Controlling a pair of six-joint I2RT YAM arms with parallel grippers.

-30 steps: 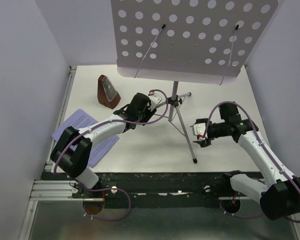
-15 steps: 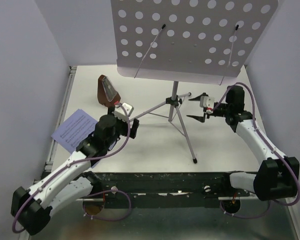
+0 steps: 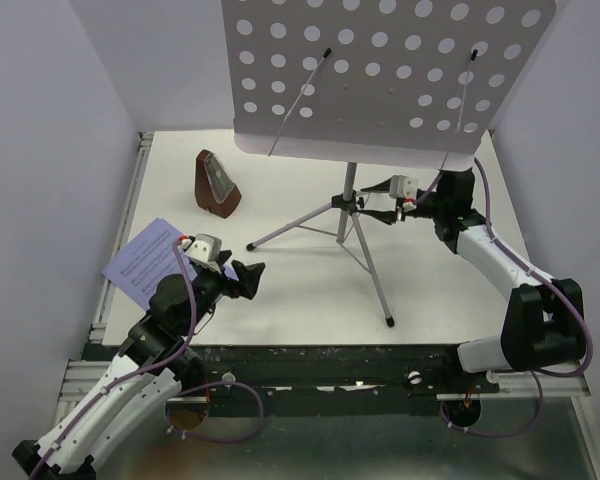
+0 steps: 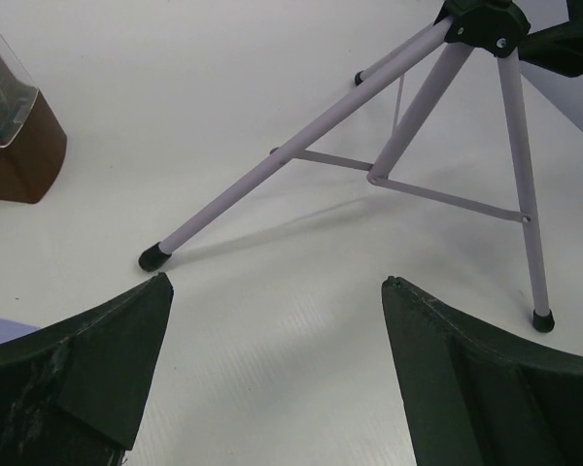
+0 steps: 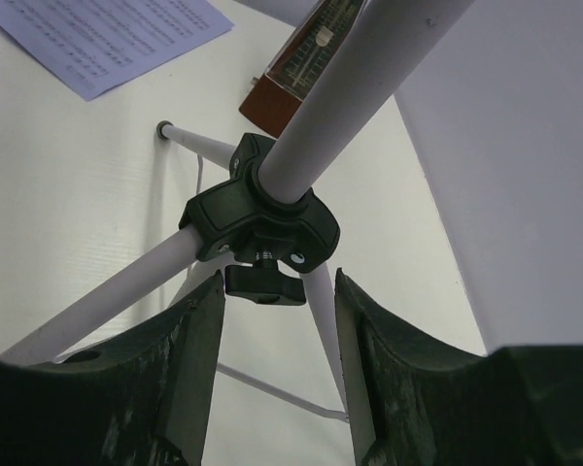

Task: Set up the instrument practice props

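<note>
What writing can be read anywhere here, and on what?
Nothing here can be read.
Page: rows of fine print, too small and blurred to read.
Metronome: marks on its face, too blurred to read.
Stand: no writing shows.

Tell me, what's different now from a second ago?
The left claw backed off from the tripod's left leg toward the near-left corner and now gapes wide, empty. The right claw swung in to the tripod hub, straddling the knob beneath it, not clamped. Metronome, sheet music and stand desk stayed put.
</note>
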